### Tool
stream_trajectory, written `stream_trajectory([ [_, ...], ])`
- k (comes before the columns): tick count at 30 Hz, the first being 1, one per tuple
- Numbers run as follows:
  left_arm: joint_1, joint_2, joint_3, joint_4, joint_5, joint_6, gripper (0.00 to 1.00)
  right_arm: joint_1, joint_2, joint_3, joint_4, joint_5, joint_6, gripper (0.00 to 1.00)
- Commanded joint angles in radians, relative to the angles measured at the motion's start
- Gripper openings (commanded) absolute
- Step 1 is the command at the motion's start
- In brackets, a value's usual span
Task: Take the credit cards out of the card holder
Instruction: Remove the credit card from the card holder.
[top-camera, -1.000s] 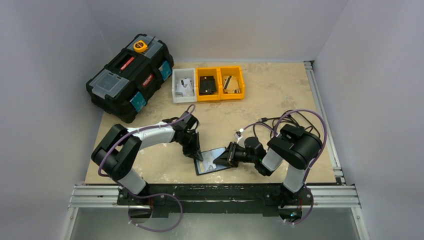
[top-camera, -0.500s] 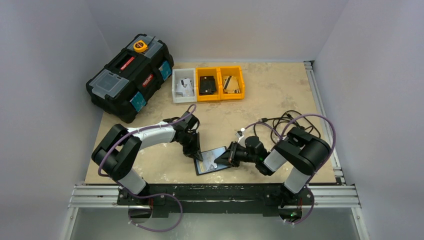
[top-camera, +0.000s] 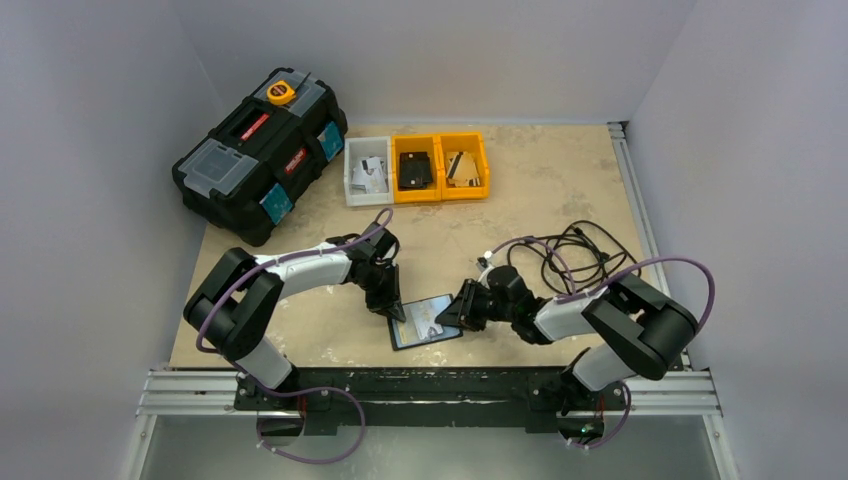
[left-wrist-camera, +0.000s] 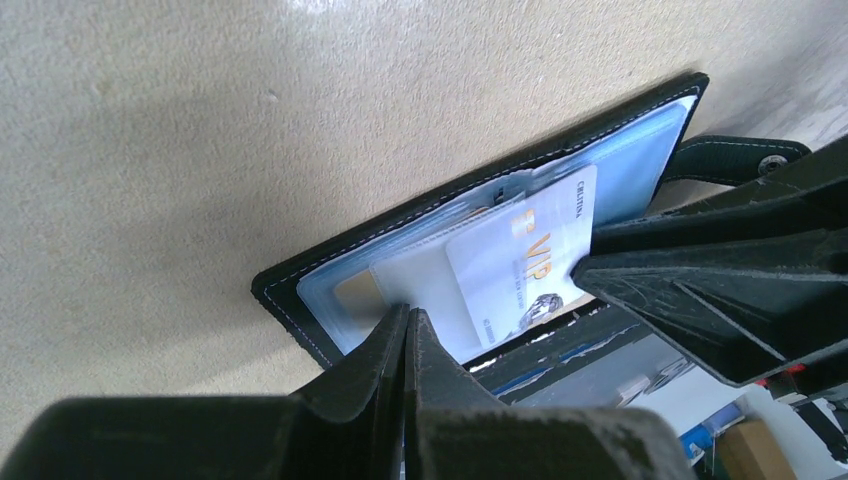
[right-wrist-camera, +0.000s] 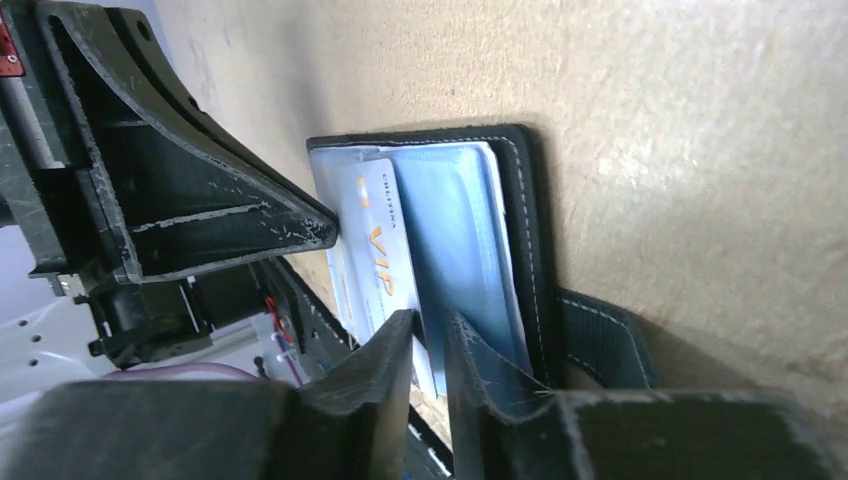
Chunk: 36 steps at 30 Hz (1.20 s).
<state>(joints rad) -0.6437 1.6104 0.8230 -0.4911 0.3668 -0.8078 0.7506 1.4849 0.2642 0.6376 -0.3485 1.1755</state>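
The black card holder (top-camera: 432, 335) lies open on the table near the front edge. Its rim shows in the left wrist view (left-wrist-camera: 288, 296) and the right wrist view (right-wrist-camera: 520, 210). A pale credit card printed VIP (left-wrist-camera: 520, 262) sticks out askew from the bluish inner pocket (right-wrist-camera: 455, 230). It also shows in the right wrist view (right-wrist-camera: 378, 250). My left gripper (left-wrist-camera: 408, 316) is shut, and its tips press down on the holder's left end (top-camera: 397, 310). My right gripper (right-wrist-camera: 428, 328) comes from the right (top-camera: 444, 318). Its jaws are nearly closed around the card's edge.
A large black toolbox (top-camera: 258, 150) stands at the back left. One white bin (top-camera: 367, 170) and two orange bins (top-camera: 440, 166) sit at the back centre. A loose black cable (top-camera: 572, 245) lies behind the right arm. The metal rail (top-camera: 430, 390) runs just in front of the card holder.
The right arm's elbow has swung out and down to the right, and its wrist has turned and lowered. Its gripper stays at the holder's right side. The left arm has not moved.
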Motion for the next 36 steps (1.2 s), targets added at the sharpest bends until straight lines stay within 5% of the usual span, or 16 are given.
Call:
stream_trajectory([
  [1,0.010,0.052,-0.020,-0.055,-0.160,0.057,0.00,-0.005,0.036,0.063,-0.047,0.010,-0.081,0.25],
  [7,0.009,0.056,-0.022,-0.047,-0.147,0.055,0.00,-0.005,0.094,0.083,-0.009,-0.026,-0.086,0.30],
  [19,0.010,0.056,-0.020,-0.049,-0.146,0.057,0.00,-0.007,0.075,0.093,-0.046,-0.042,-0.101,0.00],
  [36,0.009,0.010,0.018,-0.073,-0.136,0.060,0.00,-0.036,-0.195,0.135,-0.353,0.071,-0.170,0.00],
])
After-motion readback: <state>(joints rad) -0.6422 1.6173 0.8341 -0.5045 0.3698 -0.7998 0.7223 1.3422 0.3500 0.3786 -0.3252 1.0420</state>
